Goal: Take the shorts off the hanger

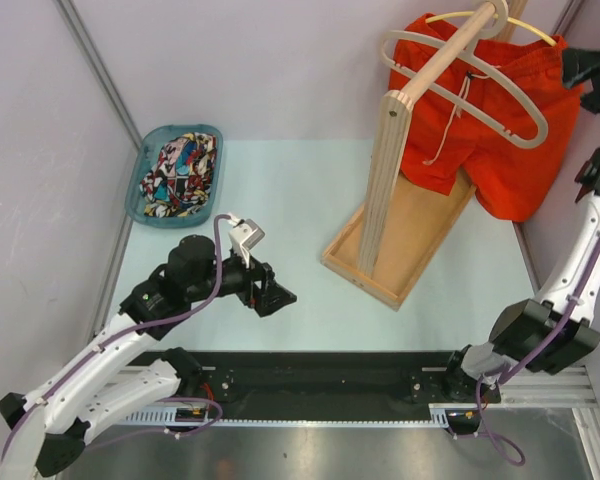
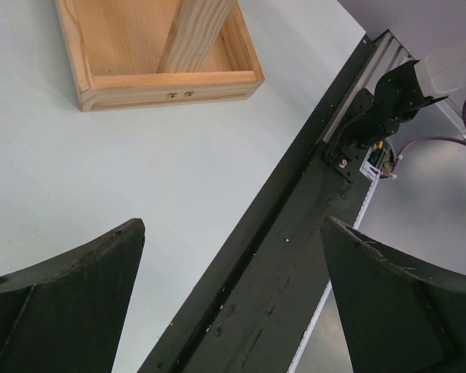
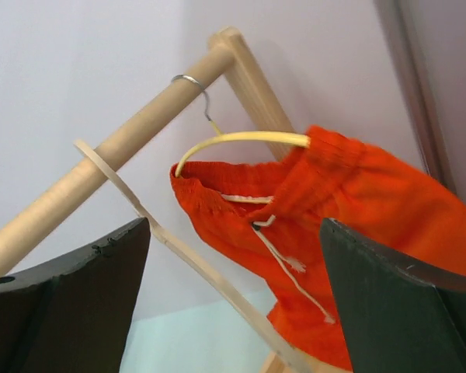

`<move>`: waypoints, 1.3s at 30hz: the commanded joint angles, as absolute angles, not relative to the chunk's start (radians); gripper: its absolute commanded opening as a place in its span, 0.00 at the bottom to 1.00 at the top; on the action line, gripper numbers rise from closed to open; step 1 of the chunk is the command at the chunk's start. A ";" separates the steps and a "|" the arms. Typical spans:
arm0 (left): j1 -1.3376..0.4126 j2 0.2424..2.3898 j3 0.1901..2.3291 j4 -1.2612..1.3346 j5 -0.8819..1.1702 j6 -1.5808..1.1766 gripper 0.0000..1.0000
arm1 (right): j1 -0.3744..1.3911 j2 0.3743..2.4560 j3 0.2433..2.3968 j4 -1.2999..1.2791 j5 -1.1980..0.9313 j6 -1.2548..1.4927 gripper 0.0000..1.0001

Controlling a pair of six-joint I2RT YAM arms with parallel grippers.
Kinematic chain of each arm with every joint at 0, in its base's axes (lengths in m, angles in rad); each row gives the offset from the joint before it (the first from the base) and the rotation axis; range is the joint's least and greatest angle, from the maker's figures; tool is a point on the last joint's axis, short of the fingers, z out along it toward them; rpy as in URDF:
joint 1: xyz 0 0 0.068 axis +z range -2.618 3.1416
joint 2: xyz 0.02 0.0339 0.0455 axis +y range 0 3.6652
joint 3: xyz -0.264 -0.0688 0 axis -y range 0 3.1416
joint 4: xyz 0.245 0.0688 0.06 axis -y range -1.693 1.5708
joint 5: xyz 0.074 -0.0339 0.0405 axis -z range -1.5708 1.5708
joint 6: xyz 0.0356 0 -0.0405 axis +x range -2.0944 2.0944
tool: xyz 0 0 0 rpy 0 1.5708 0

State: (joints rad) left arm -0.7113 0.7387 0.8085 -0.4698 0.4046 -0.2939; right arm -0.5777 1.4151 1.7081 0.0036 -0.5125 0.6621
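The orange-red shorts [image 1: 500, 150] hang on a yellow hanger [image 1: 525, 25] from the wooden rail [image 1: 450, 55] at the back right. In the right wrist view the shorts [image 3: 373, 202] show white drawstrings [image 3: 283, 260] and the yellow hanger [image 3: 241, 138] runs through the waistband. My right gripper [image 1: 583, 68] is open and empty, raised beside the shorts' right edge and apart from them [image 3: 234, 225]. The comic-print shorts [image 1: 183, 172] lie in a teal basket [image 1: 140, 180] at the back left. My left gripper [image 1: 276, 297] is open and empty, well above the table [image 2: 233, 225].
An empty pale hanger [image 1: 480, 100] hangs on the same rail in front of the shorts, and it also shows in the right wrist view [image 3: 179, 249]. The rack's post [image 1: 380, 180] stands in a wooden tray base [image 1: 410, 240]. A black rail [image 1: 330, 385] runs along the near edge.
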 commanded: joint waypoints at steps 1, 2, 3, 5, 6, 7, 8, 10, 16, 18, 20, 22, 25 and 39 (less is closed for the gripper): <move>-0.718 0.758 0.836 -0.448 0.413 -0.278 1.00 | -0.519 1.554 1.985 -0.156 -0.514 0.463 0.96; -0.718 0.764 0.836 -0.446 0.407 -0.279 1.00 | -0.517 1.606 2.020 -0.170 -0.506 0.460 0.96; -0.718 0.768 0.836 -0.445 0.400 -0.281 1.00 | -0.518 1.629 2.083 -0.179 -0.506 0.460 0.96; -0.718 0.779 0.838 -0.443 0.388 -0.282 1.00 | -0.517 1.702 2.137 -0.189 -0.523 0.457 0.96; -0.718 0.784 0.838 -0.443 0.387 -0.284 1.00 | -0.515 1.725 2.201 -0.205 -0.538 0.445 0.96; -0.718 0.788 0.841 -0.446 0.385 -0.284 1.00 | -0.514 1.753 2.229 -0.213 -0.545 0.433 0.96; -0.718 0.796 0.844 -0.446 0.384 -0.284 1.00 | -0.512 1.797 2.264 -0.224 -0.548 0.419 0.95; -0.718 0.807 0.845 -0.451 0.373 -0.279 1.00 | -0.512 1.844 2.345 -0.261 -0.557 0.365 0.96; -0.718 0.856 0.865 -0.457 0.328 -0.262 1.00 | -0.492 1.977 2.473 -0.281 -0.615 0.229 1.00; -0.718 0.874 0.882 -0.460 0.310 -0.259 1.00 | -0.486 1.994 2.479 -0.256 -0.617 0.186 1.00; -0.718 0.885 0.890 -0.456 0.302 -0.256 1.00 | -0.483 2.000 2.474 -0.242 -0.606 0.143 1.00; -0.718 0.900 0.891 -0.443 0.301 -0.261 1.00 | -0.472 2.014 2.474 -0.227 -0.603 0.115 1.00; -0.716 0.928 0.890 -0.433 0.308 -0.267 1.00 | -0.454 2.034 2.476 -0.221 -0.603 0.049 0.99; -0.716 0.962 0.900 -0.428 0.295 -0.275 1.00 | -0.296 2.088 2.476 -0.313 -0.342 -0.327 0.87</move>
